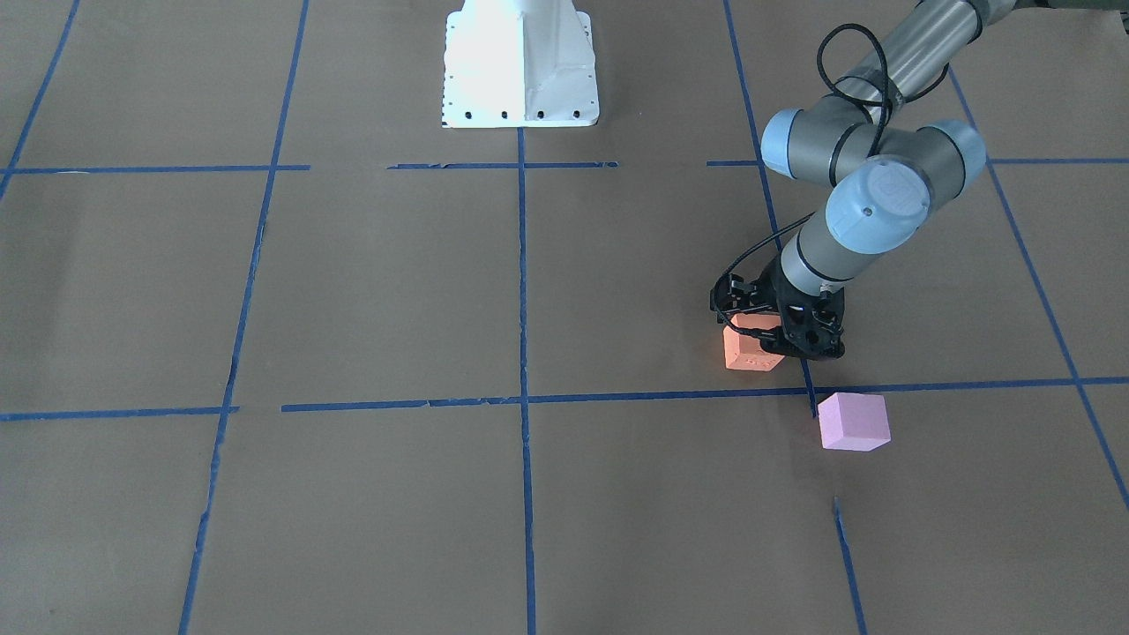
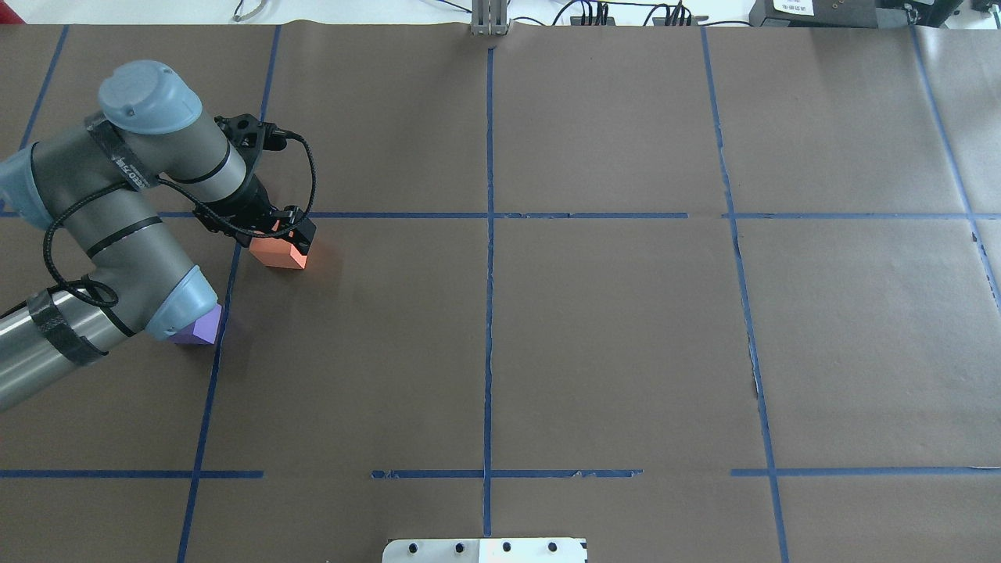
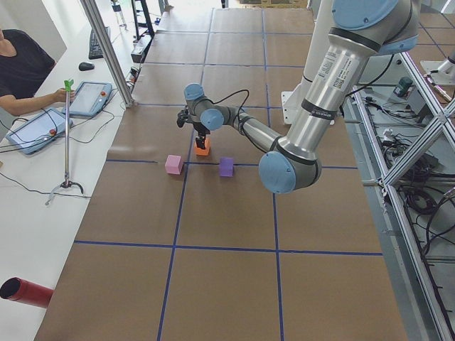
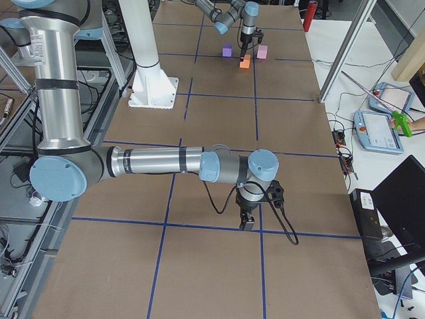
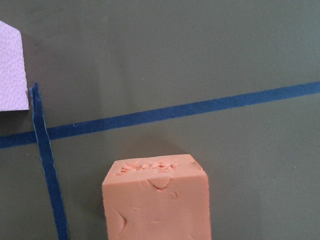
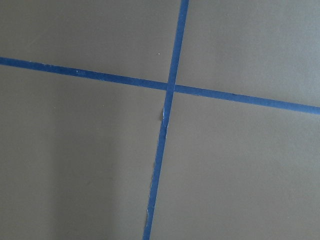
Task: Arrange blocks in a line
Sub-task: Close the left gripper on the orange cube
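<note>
My left gripper (image 2: 283,237) stands over the orange block (image 2: 274,252) and is open, a little way above the brown table. In the front view the block (image 1: 745,354) looks slightly tilted under the gripper (image 1: 763,338). The left wrist view shows the block (image 5: 156,200) at bottom centre. The pale pink block (image 1: 853,422) lies beyond a blue tape line, a short way from the orange one. The violet block (image 2: 197,328) lies partly hidden under my left elbow. My right gripper (image 4: 247,222) hangs over a tape crossing far from the blocks; I cannot tell if it is open.
Blue tape lines (image 2: 489,215) divide the brown table into a grid. The white robot base (image 1: 520,70) stands at the table's middle edge. In the left side view an operator (image 3: 25,67) sits with tablets, beside a thin stand (image 3: 66,135) and a red cylinder (image 3: 25,293).
</note>
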